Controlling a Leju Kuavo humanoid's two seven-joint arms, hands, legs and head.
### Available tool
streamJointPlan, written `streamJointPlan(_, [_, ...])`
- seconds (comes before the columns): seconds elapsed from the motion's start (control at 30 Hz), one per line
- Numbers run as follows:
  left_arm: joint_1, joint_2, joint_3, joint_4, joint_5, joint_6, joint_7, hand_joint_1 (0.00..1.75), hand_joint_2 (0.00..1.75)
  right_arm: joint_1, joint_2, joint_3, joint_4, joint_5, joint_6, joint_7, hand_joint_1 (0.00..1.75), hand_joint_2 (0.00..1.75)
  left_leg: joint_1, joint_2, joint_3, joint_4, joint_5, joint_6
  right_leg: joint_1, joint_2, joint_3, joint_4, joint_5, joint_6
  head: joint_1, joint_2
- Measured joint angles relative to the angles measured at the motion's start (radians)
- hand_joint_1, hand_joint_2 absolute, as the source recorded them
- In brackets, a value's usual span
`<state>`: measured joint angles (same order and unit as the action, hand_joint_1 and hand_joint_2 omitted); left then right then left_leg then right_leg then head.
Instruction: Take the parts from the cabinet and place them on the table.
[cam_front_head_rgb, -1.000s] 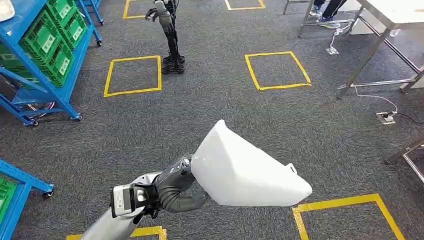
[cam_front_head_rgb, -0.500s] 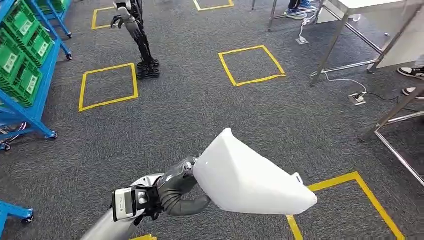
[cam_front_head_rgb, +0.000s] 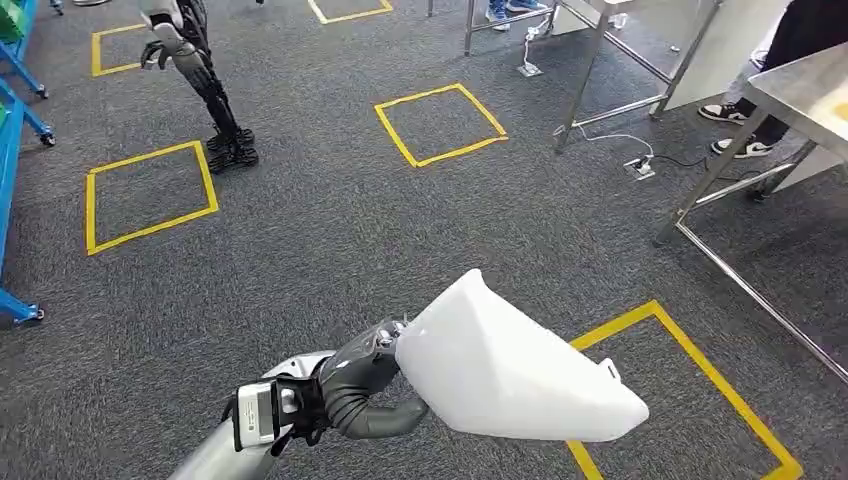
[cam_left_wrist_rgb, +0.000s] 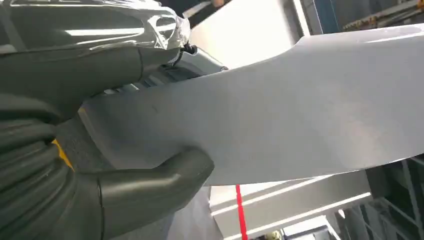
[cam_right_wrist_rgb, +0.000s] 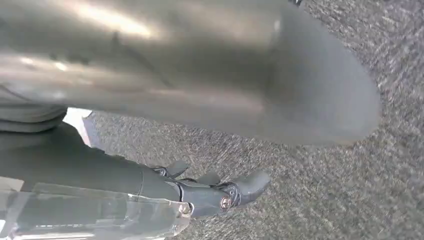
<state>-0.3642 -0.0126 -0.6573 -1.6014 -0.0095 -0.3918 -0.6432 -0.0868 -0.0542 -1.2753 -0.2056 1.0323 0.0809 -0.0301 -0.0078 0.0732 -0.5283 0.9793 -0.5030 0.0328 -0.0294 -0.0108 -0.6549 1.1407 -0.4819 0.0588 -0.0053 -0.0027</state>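
White plastic part (cam_front_head_rgb: 515, 370) is held at one end by the left hand (cam_front_head_rgb: 365, 385), unsupported beyond; slippage judged possible before the steel table (cam_front_head_rgb: 805, 95); right hand (cam_right_wrist_rgb: 220, 192) holds nothing.

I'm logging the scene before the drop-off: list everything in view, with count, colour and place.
white part: one, white, held over the carpet.
floor squares: five, yellow tape, on grey carpet.
metal tables: two or more, steel, far right.
blue rack: one, blue, left edge.
other robot: one, dark legs, far left.
power strip: one, pale, under a table.
person's shoes: two pairs, one black and white, one blue, by the tables.
left hand: grips the part.
right hand: dark fingers apart, over the carpet.
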Motion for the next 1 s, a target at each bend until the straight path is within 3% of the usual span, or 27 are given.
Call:
streamJointPlan(0.03, [0.0,0.0,0.0,-0.001,-0.001,0.0,0.0,1.75,1.75,-0.001,0.0,0.001,0.0,0.0,0.0,-0.002,0.0,0.0,0.0,0.008,0.001,0.004,-0.004,-0.007,0.0,-0.034,0.055,-0.095,0.03,0.002,0.0,0.0])
streamJointPlan(0.07, [0.0,0.0,0.0,-0.003,-0.002,0.0,0.0,1.75,1.75,-0.004,0.004,0.003,0.0,0.0,0.0,-0.002,0.0,0.0,-0.011,0.016,0.0,0.008,-0.01,-0.014,0.004,-0.062,0.066,-0.111,0.019,-0.006,0.001,0.0])
streamJointPlan(0.1, [-0.001,0.0,0.0,-0.006,-0.006,0.0,0.0,1.75,1.75,-0.004,0.003,0.005,-0.001,0.0,0.0,-0.003,0.0,0.0,-0.01,0.021,-0.001,0.012,-0.012,-0.018,0.005,-0.047,0.064,-0.116,0.025,-0.019,-0.005,0.0])
streamJointPlan(0.2, [-0.002,-0.002,-0.002,-0.008,-0.01,-0.002,0.0,1.75,1.75,0.0,0.006,0.007,-0.001,-0.001,-0.002,-0.003,0.0,0.0,-0.008,0.044,0.003,0.01,-0.012,-0.028,0.008,-0.02,0.055,-0.114,0.027,-0.037,-0.004,0.0])
streamJointPlan(0.23, [-0.002,-0.003,-0.002,-0.011,-0.01,-0.005,0.002,1.75,1.75,0.0,0.004,0.007,-0.001,-0.002,-0.004,-0.003,0.0,0.0,-0.002,0.023,-0.004,0.017,-0.022,-0.038,0.001,-0.011,0.057,-0.117,0.031,-0.043,-0.004,0.0])
streamJointPlan(0.27, [-0.003,-0.005,-0.004,-0.015,-0.009,-0.006,0.003,1.75,1.75,-0.001,0.004,0.007,-0.001,-0.003,-0.006,0.0,0.0,0.0,0.001,-0.027,-0.016,0.049,-0.048,-0.044,0.0,-0.002,0.056,-0.117,0.033,-0.048,-0.007,0.0])
streamJointPlan(0.3, [-0.002,-0.004,-0.003,-0.016,-0.007,-0.006,0.003,1.75,1.75,-0.002,0.0,0.007,-0.002,-0.003,-0.008,0.002,0.0,0.0,0.003,-0.055,-0.048,0.122,-0.09,-0.046,0.001,0.007,0.053,-0.117,0.035,-0.054,-0.006,0.0])
streamJointPlan(0.37, [0.003,-0.001,-0.003,-0.015,-0.006,-0.011,0.008,1.75,1.75,-0.002,-0.001,0.007,-0.002,-0.007,-0.009,0.01,0.0,0.0,0.003,-0.069,-0.132,0.292,-0.16,-0.047,0.003,0.028,0.046,-0.117,0.038,-0.059,-0.007,0.0])
streamJointPlan(0.4, [0.005,0.0,-0.003,-0.015,-0.005,-0.016,0.008,1.75,1.75,-0.001,-0.001,0.007,-0.002,-0.008,-0.009,0.013,0.0,0.0,0.003,-0.069,-0.157,0.337,-0.169,-0.046,0.004,0.039,0.043,-0.117,0.04,-0.06,-0.007,0.0])
streamJointPlan(0.43, [0.007,0.0,-0.003,-0.015,-0.004,-0.017,0.009,1.75,1.75,0.0,-0.001,0.007,-0.002,-0.009,-0.009,0.016,0.0,0.0,0.002,-0.069,-0.157,0.332,-0.153,-0.043,0.005,0.052,0.041,-0.117,0.043,-0.059,-0.006,0.0])
streamJointPlan(0.5, [0.007,0.0,-0.003,-0.015,0.0,-0.018,0.009,1.75,1.75,0.003,-0.001,0.007,-0.002,-0.009,-0.009,0.017,0.0,0.0,0.002,-0.08,-0.085,0.188,-0.067,-0.034,0.005,0.079,0.041,-0.117,0.047,-0.055,-0.006,0.0])
streamJointPlan(0.53, [0.006,0.0,-0.003,-0.015,0.0,-0.018,0.009,1.75,1.75,0.002,-0.001,0.007,-0.002,-0.009,-0.009,0.017,0.0,0.0,0.002,-0.105,-0.033,0.088,-0.025,-0.026,0.004,0.092,0.041,-0.117,0.049,-0.052,-0.007,0.0])
streamJointPlan(0.57, [0.006,-0.001,-0.003,-0.016,0.001,-0.018,0.009,1.75,1.75,0.001,0.0,0.007,-0.002,-0.009,-0.009,0.017,0.0,0.0,0.002,-0.148,-0.002,0.025,-0.021,-0.019,0.002,0.101,0.04,-0.117,0.052,-0.048,-0.006,0.0])
streamJointPlan(0.6, [0.006,-0.001,-0.003,-0.016,0.002,-0.018,0.009,1.75,1.75,0.0,0.0,0.007,-0.002,-0.009,-0.009,0.017,0.0,0.0,0.002,-0.142,0.002,0.013,-0.024,-0.021,0.007,0.112,0.035,-0.114,0.054,-0.043,-0.005,0.0])
streamJointPlan(0.67, [0.006,-0.001,-0.003,-0.016,0.002,-0.019,0.01,1.75,1.75,0.005,0.0,0.007,-0.002,-0.009,-0.009,0.017,0.0,0.0,-0.006,-0.126,0.0,0.017,-0.023,-0.019,-0.001,0.128,0.029,-0.12,0.062,-0.028,-0.006,0.0])
streamJointPlan(0.7, [0.006,-0.003,-0.003,-0.016,0.002,-0.019,0.01,1.75,1.75,0.008,0.001,0.008,-0.002,-0.009,-0.009,0.017,0.0,0.0,-0.008,-0.116,0.001,0.014,-0.019,-0.012,-0.003,0.137,0.028,-0.125,0.067,-0.02,-0.006,0.0])
streamJointPlan(0.73, [0.005,-0.007,-0.003,-0.016,0.003,-0.019,0.01,1.75,1.75,0.009,0.0,0.008,-0.002,-0.009,-0.009,0.018,0.0,0.0,0.005,-0.1,0.009,0.002,-0.007,-0.001,-0.005,0.133,0.021,-0.119,0.066,-0.017,-0.006,0.0])
streamJointPlan(0.77, [0.005,-0.01,-0.004,-0.016,0.003,-0.019,0.01,1.75,1.75,0.01,0.0,0.008,-0.002,-0.009,-0.009,0.018,0.0,0.0,0.003,-0.091,0.009,-0.001,-0.004,0.002,0.003,0.082,0.01,-0.095,0.046,-0.017,-0.003,0.0])
streamJointPlan(0.8, [0.005,-0.011,-0.003,-0.016,0.004,-0.019,0.01,1.75,1.75,0.009,-0.001,0.008,-0.002,-0.009,-0.009,0.018,0.0,0.0,0.002,-0.079,0.007,0.0,-0.003,0.008,0.004,0.046,-0.014,-0.043,0.008,-0.013,0.002,0.0])
streamJointPlan(0.87, [0.006,-0.01,-0.003,-0.016,0.004,-0.02,0.011,1.75,1.75,0.004,-0.002,0.008,-0.002,-0.009,-0.009,0.018,0.0,0.0,-0.001,-0.049,0.003,0.0,-0.003,0.009,0.004,0.024,-0.086,0.122,-0.072,-0.005,0.002,0.0])
streamJointPlan(0.9, [0.006,-0.01,-0.004,-0.015,0.004,-0.02,0.011,1.75,1.75,0.004,-0.001,0.008,-0.002,-0.009,-0.009,0.018,0.0,0.0,-0.001,-0.036,0.001,0.001,-0.003,0.009,0.003,0.022,-0.109,0.179,-0.089,-0.002,0.003,0.0])
streamJointPlan(0.93, [0.006,-0.009,-0.004,-0.015,0.004,-0.021,0.011,1.75,1.75,0.006,0.0,0.008,-0.002,-0.009,-0.009,0.018,0.0,0.0,-0.001,-0.024,0.0,0.001,-0.003,0.009,0.003,0.022,-0.11,0.192,-0.085,0.0,0.002,0.0])
streamJointPlan(0.97, [0.006,-0.009,-0.004,-0.015,0.004,-0.021,0.011,1.75,1.75,0.009,0.0,0.008,-0.002,-0.009,-0.009,0.018,0.0,0.0,0.0,-0.012,0.0,0.001,-0.003,0.008,0.002,0.019,-0.086,0.156,-0.064,0.001,0.003,0.0])
streamJointPlan(1.0, [0.006,-0.009,-0.004,-0.015,0.004,-0.023,0.011,1.75,1.75,0.01,-0.002,0.008,-0.002,-0.009,-0.009,0.018,0.0,0.0,0.0,-0.001,0.001,0.001,-0.004,0.006,0.001,0.012,-0.038,0.075,-0.027,0.001,0.002,0.0])
